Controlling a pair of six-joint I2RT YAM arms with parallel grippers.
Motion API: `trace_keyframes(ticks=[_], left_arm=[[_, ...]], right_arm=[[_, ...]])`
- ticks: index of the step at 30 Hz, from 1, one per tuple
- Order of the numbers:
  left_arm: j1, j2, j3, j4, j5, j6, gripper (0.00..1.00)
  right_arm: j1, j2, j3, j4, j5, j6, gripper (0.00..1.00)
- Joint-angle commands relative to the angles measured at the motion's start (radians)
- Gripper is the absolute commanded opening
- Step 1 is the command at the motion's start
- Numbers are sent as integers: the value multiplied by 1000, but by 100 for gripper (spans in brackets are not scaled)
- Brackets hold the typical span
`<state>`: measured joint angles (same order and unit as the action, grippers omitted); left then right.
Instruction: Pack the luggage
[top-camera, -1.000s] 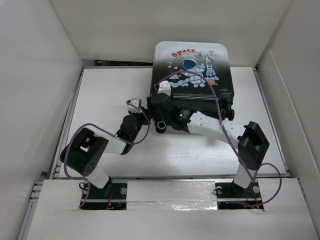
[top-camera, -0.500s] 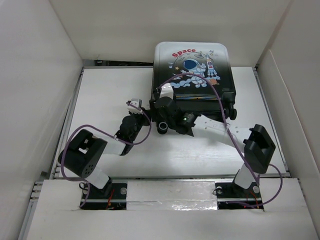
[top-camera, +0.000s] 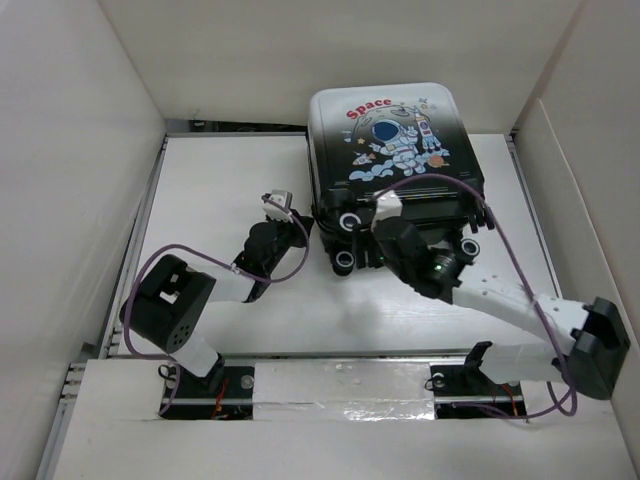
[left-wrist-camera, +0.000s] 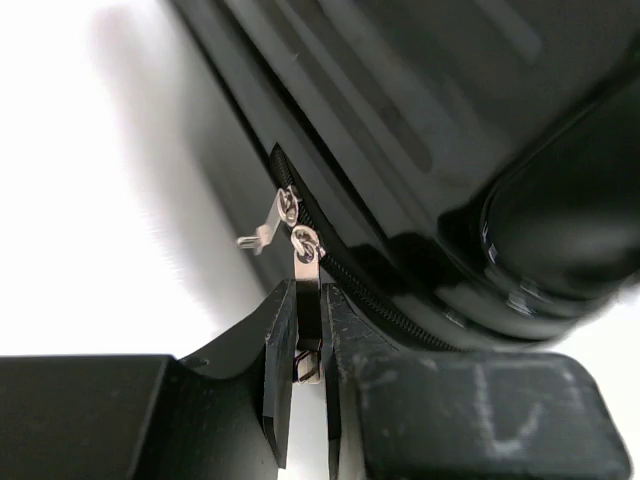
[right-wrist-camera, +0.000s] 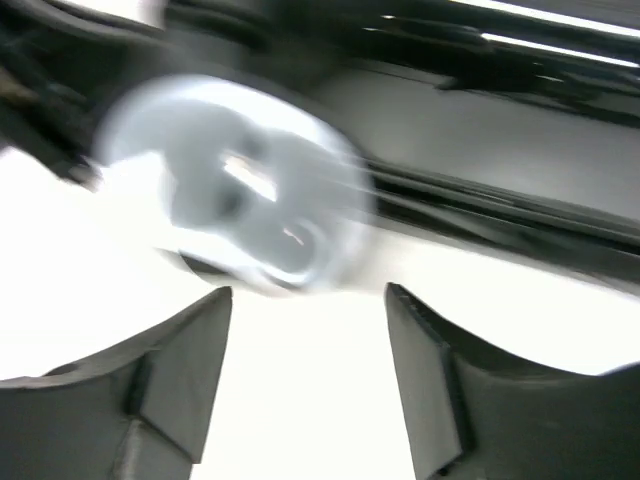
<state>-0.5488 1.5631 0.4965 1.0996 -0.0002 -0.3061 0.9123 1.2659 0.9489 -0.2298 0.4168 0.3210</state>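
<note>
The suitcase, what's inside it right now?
Nothing inside shows: the luggage lies with its printed shell on top, covering the interior. Only the outside is visible, with the left gripper pinching a zipper pull at its edge.

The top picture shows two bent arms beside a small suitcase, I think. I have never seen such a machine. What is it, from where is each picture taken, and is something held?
These are two robot arms bolted at the near edge of a white table. The wide picture comes from a fixed camera above and behind them. The other two come from a camera on each wrist. The luggage rests printed side up, its wheels toward the arms. The left gripper is shut on a zipper pull at the case's edge. The right gripper is open and holds nothing; a blurred wheel shows just ahead of it.
</note>
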Motion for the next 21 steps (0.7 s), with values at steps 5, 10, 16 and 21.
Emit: trace_keyframes(ticks=[5,10,16,21], left_arm=[[92,57,100,14,-297,53,0],[73,52,48,106,-277,39,0],[73,-78,-82,125,-305,-106,77],[85,-305,-157,-59,-423,-258,84]], right_arm=[[-64,-214,-58,-98,102,-28,0],[-64,-232,-68,-86,45,-36,0],[-64,-267,-50,-88,25,-42,0],[-64,-347,-44,-88,37,-71,47]])
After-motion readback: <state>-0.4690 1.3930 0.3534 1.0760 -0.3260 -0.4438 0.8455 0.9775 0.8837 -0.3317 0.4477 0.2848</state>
